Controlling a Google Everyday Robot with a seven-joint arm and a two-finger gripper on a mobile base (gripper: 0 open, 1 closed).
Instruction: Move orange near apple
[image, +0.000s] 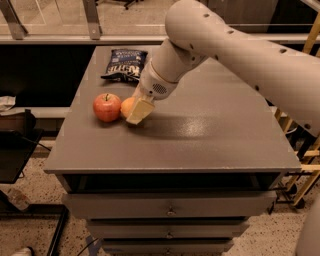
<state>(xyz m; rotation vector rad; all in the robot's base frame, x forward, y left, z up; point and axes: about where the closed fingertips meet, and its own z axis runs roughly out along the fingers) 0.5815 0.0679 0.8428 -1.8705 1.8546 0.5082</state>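
The red apple (106, 107), with a short dark stem, sits on the left part of the grey cabinet top (210, 130). The orange (126, 106) rests on the top just right of the apple, almost touching it. My gripper (135, 114) reaches down from the large white arm (235, 45) to the table surface. It is right at the orange and covers the orange's right side, so only the left part shows.
A dark chip bag (123, 64) lies at the back left of the top, behind the fruit. The cabinet has drawers (170, 207) below its front edge. A yellow frame (305, 170) stands to the right, and a dark object (15, 150) to the left.
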